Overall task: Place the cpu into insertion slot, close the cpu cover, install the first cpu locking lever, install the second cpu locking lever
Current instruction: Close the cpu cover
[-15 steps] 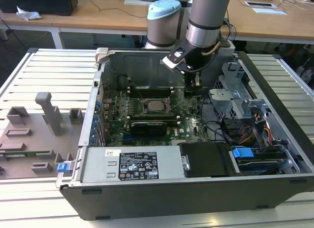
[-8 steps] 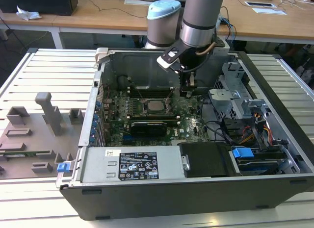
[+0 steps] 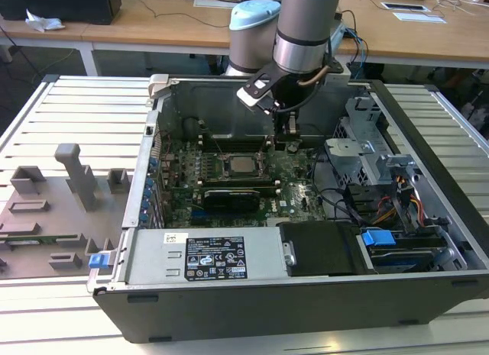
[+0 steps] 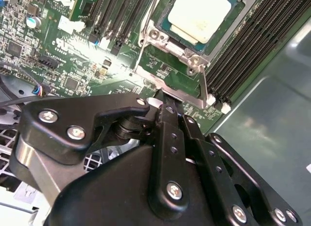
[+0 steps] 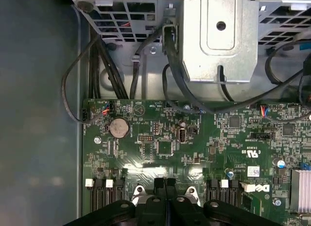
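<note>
Cpu (image 4: pixel 199 14) sits flat in the slot (image 3: pixel 228 168), pale metal top up. Cover (image 4: pixel 181 50) looks open, its frame raised clear of the chip. A thin silver lever (image 4: pixel 206 87) runs along one side of the slot; whether it is latched, cannot tell.

Gripper (image 5: pixel 165 183): fingers pressed together, nothing seen between them. The tips are low over the board (image 5: pixel 194 138), right at the slot's rim. In the second wrist view they meet the middle of the raised cover's free edge, touching or just short of it. In the exterior view the gripper stands on the exterior view's right of the slot.

Handling, my reading:
- Chip is light, stiff and slick on top, fragile underneath. Hold it by opposite edges only.
- Cover is thin sheet, likely springy. Push on the frame, not through the opening.
- Lever is a narrow steel rod, springy and slippery. The bent free end is the place to catch it.

Around the slot:
- Memory slots (image 4: pixel 252 36) flank it on both sides, close in.
- A coin battery (image 5: pixel 118 127) lies near.
- Drive cage (image 5: pixel 218 36) and loose black cables (image 5: pixel 170 65) are beyond the board edge, well apart from the slot.
- Memory slots leave little side room for the fingers.
</note>
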Controlling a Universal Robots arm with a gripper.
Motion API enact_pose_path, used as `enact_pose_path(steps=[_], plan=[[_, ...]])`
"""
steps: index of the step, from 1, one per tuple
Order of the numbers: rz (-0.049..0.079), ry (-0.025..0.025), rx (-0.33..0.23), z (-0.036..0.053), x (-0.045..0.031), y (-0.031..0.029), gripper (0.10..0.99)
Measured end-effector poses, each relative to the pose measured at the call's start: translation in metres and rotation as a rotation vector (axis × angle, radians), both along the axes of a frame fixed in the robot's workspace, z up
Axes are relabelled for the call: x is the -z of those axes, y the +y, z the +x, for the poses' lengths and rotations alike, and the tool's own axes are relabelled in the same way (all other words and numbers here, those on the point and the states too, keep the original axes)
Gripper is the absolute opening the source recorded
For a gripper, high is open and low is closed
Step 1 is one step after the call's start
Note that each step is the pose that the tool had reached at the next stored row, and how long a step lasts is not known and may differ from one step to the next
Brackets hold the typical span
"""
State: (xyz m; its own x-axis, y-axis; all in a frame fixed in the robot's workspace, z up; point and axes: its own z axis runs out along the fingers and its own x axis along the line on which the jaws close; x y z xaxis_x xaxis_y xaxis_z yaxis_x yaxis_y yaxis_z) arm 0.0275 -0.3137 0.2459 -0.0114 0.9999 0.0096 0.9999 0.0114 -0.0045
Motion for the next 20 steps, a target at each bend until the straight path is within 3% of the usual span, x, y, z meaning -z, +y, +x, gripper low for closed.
enact_pose_path(steps=[20], plan=[[0.0, -0.0001, 0.0, -0.0164, 0.0, 0.0, 0.106]])
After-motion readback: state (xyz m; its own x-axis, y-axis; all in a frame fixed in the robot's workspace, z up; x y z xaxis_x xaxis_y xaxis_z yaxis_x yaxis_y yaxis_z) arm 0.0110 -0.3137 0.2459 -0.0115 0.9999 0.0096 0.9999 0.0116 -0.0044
